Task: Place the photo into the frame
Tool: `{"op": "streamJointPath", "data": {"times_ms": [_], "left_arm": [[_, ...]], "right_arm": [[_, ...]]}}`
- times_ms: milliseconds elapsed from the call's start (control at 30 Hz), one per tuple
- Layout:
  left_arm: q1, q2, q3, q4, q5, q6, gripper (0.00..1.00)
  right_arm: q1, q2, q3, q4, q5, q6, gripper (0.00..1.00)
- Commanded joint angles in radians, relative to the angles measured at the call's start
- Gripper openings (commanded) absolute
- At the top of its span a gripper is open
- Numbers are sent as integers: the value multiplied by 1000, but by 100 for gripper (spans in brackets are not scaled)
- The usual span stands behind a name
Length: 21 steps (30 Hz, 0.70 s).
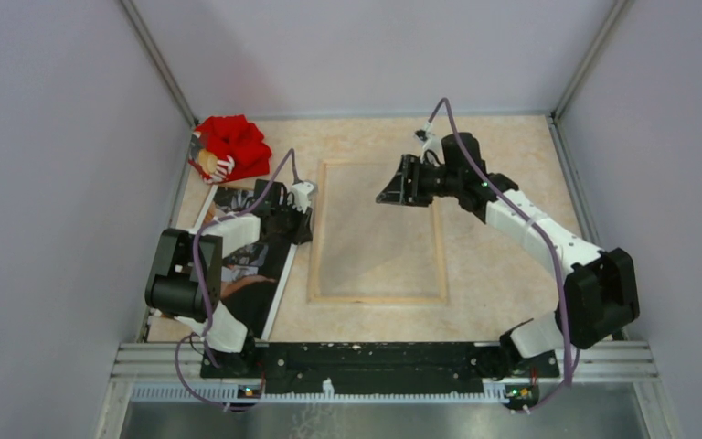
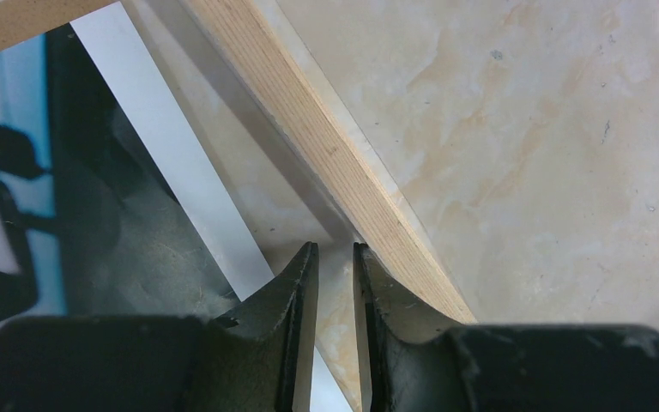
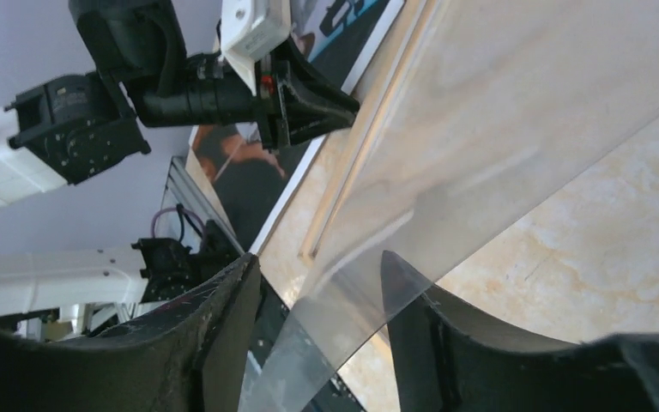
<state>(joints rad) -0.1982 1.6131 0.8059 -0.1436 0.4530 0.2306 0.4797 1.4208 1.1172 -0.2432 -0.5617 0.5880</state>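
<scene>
— Between the tips of the left gripper (image 2: 335,251) only the beige, marble-patterned tabletop (image 2: 523,129) shows. Its black fingers stand a narrow slit apart and hold nothing. They sit in the lane between the photo (image 2: 103,223), a large glossy dark print with a thin white border, and the light plywood rail of the thin rectangular frame (image 2: 335,163).

— And the right gripper (image 3: 317,262)?

— Its jaws are wide apart. The edge of a clear transparent sheet (image 3: 498,129) runs between its fingers, but neither pad visibly presses on it. That sheet does not lie flat in the frame but is raised at this end.

— So how far along would an observer put the job?

— Early, as a judgement. The frame lies wood side up in the middle of the tabletop. The photo lies face up just beside its left rail, partly under the left arm, and is not yet inside. Carrying the photo across and seating it within the rails is all left to do.

— The surroundings?

— Pale lilac-grey walls (image 1: 55,137) close in three sides. A crumpled red cloth bundle (image 1: 235,146) sits in the far left corner, just beyond the photo.
</scene>
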Motion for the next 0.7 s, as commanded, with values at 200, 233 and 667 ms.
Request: {"op": "streamJointPath", "data": {"times_ms": [200, 233, 667], "left_arm": [[3, -9, 8, -55, 5, 5, 28], [3, -10, 7, -56, 5, 6, 28], [6, -21, 18, -73, 8, 16, 28]], "right_arm": [[-105, 171, 149, -61, -25, 57, 56], [-105, 175, 147, -61, -15, 54, 54], [-178, 90, 25, -171, 47, -14, 53]]}}
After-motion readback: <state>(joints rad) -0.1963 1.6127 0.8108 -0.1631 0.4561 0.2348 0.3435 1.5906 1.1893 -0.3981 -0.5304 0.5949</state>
